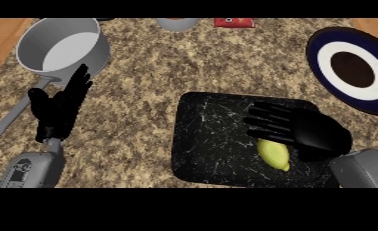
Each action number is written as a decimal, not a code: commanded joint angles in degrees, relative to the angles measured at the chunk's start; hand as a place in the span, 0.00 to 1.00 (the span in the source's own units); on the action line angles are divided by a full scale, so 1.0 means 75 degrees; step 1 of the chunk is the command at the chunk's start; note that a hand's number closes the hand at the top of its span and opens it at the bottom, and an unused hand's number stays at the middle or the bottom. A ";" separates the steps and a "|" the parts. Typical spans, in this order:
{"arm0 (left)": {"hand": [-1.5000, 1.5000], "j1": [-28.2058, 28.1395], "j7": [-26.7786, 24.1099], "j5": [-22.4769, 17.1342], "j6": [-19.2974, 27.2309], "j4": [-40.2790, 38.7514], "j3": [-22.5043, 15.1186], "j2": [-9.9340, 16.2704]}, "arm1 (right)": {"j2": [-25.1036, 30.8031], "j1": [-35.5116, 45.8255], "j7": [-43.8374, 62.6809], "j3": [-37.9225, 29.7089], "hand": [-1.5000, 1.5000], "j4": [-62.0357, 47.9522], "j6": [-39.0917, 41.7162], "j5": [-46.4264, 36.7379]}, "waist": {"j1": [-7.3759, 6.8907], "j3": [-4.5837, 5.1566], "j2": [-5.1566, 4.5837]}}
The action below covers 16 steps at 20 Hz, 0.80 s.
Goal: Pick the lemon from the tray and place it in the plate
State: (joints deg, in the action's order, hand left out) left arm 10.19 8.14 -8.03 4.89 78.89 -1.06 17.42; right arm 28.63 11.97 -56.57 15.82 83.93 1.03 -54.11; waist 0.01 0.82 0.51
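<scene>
A yellow lemon (274, 155) lies on the black marbled tray (210, 140), toward its lower right. My right hand (310, 132) hovers over the tray just above and right of the lemon, fingers straight and pointing left, partly covering the lemon's upper end. The plate (325, 60), dark blue with a white ring and brown centre, sits at the right edge of the counter, partly cut off. My left hand (59, 107) rests open at the left, fingers up, holding nothing.
A grey saucepan (63, 47) with a long handle stands at the upper left, close to the left hand. A grey bowl (177, 23) and a red packet (235, 22) show at the far edge. The counter is speckled brown stone.
</scene>
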 commanded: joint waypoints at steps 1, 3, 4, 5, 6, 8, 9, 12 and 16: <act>0.50 0.0306 0.0345 0.0118 0.0103 0.0063 0.0085 -0.0066 | -0.0484 -0.0091 0.0336 0.0498 0.00 -0.0059 -0.0167 -0.0826 | -0.0007 -0.0109 -0.0066; 0.50 -0.0306 -0.0107 0.0079 -0.0107 0.0108 0.0111 -0.0055 | -0.0134 -0.0354 -0.0332 0.0471 1.00 -0.0122 -0.0542 -0.0980 | -0.0015 -0.0109 -0.0065; 0.50 -0.0459 0.0414 0.0171 0.0009 0.0869 -0.0201 -0.0144 | -0.0198 -0.0051 -0.0428 0.0489 1.00 -0.0365 -0.0377 -0.0929 | -0.0075 -0.0113 -0.0060; 0.50 -0.0218 -0.0224 0.0307 0.0118 0.0059 -0.0140 -0.0376 | -0.0379 -0.0032 -0.0552 0.0673 1.00 -0.0562 -0.0716 -0.1119 | -0.0039 -0.0111 -0.0083; 0.50 -0.0166 0.0191 0.0220 -0.0005 0.0350 -0.0012 -0.0116 | -0.0192 -0.0295 -0.0576 0.0553 1.00 -0.0028 -0.0550 -0.0966 | -0.0006 -0.0111 -0.0064; 0.50 0.0176 0.0266 0.0477 0.0350 0.0192 -0.0154 -0.0373 | 0.0002 -0.0387 -0.1165 0.0352 1.00 -0.0406 -0.0807 -0.0673 | 0.0014 -0.0115 -0.0080; 0.50 -0.0133 0.0222 0.0138 -0.0002 0.0455 0.0052 -0.0156 | -0.0554 -0.0375 -0.0693 0.0699 1.00 -0.0523 -0.0941 -0.0945 | -0.0067 -0.0115 -0.0077; 0.50 0.0001 -0.0093 0.0235 -0.0043 -0.0118 0.0057 -0.0265 | -0.0559 -0.0555 -0.0757 0.0678 1.00 -0.0418 -0.0864 -0.0745 | -0.0006 -0.0111 -0.0091; 0.50 -0.0154 -0.0265 0.0017 -0.0366 -0.0108 0.0343 0.0005 | -0.0443 -0.0553 -0.1131 -0.0004 1.00 -0.0170 -0.1228 0.0033 | -0.0011 -0.0114 -0.0080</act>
State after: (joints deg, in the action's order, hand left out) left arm 10.56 8.51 -6.53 4.56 78.96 -0.12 16.11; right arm 27.04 10.25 -59.62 18.14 85.14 -2.85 -57.81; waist -0.03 1.45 0.93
